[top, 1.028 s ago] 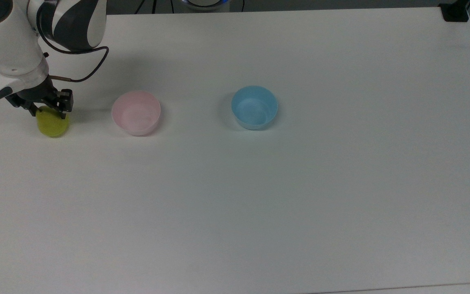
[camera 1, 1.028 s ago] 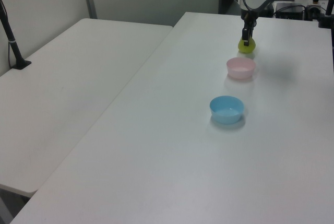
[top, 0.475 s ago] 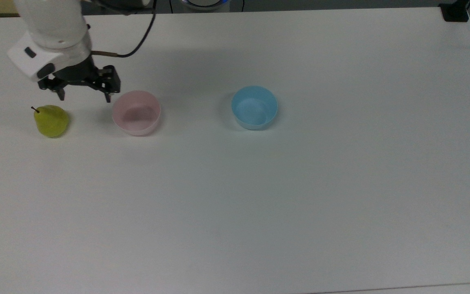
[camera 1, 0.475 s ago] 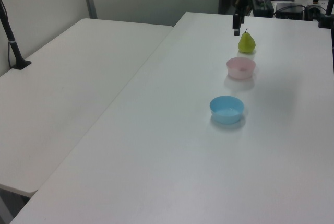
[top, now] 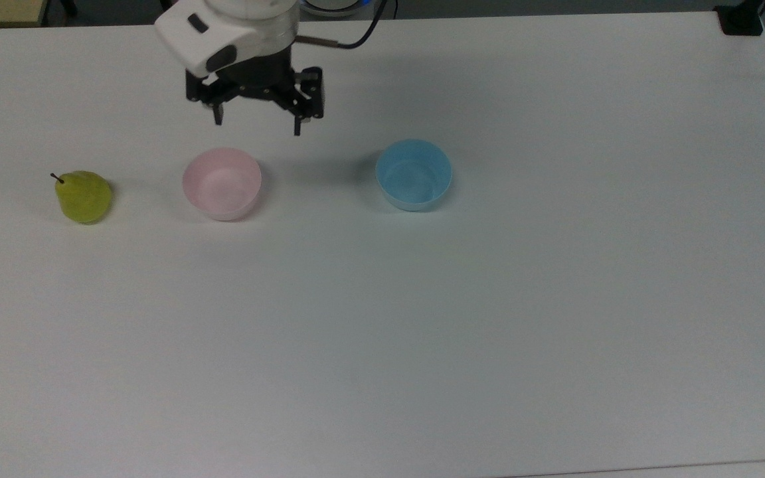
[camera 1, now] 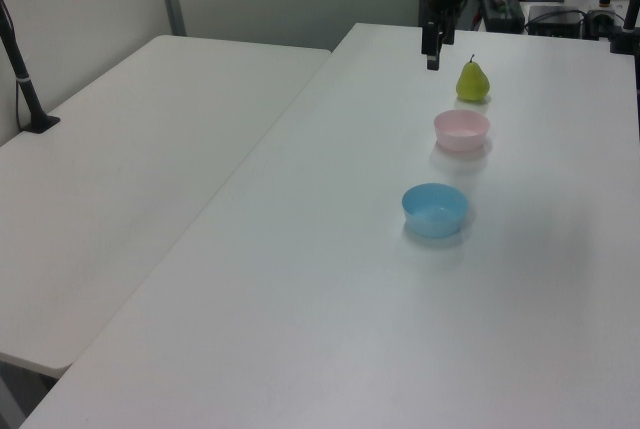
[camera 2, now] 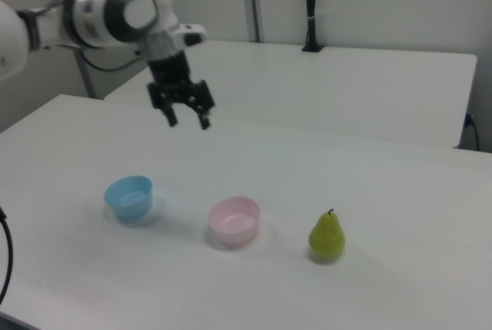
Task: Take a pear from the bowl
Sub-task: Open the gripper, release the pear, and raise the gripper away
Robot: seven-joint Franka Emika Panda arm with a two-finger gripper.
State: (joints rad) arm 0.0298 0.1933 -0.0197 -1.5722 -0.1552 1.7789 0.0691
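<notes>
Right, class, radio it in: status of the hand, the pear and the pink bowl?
Hand open, empty, raised above table behind pink bowl. Pear upright on table, outside bowl, on the top view's left. Nothing in the way.

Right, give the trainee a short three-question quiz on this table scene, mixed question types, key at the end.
1. True or false: the pear lies inside the pink bowl.
2. Multiple choice: in the top view, the gripper hangs A) over the pear, B) above the table behind the gap between the pink bowl and the blue bowl, C) inside the blue bowl.
3. Fill in: the gripper's jaws are ____ and hold nothing.

Key:
1. False; it stands on the table, to the top view's left of the pink bowl.
2. B.
3. Open.
</notes>
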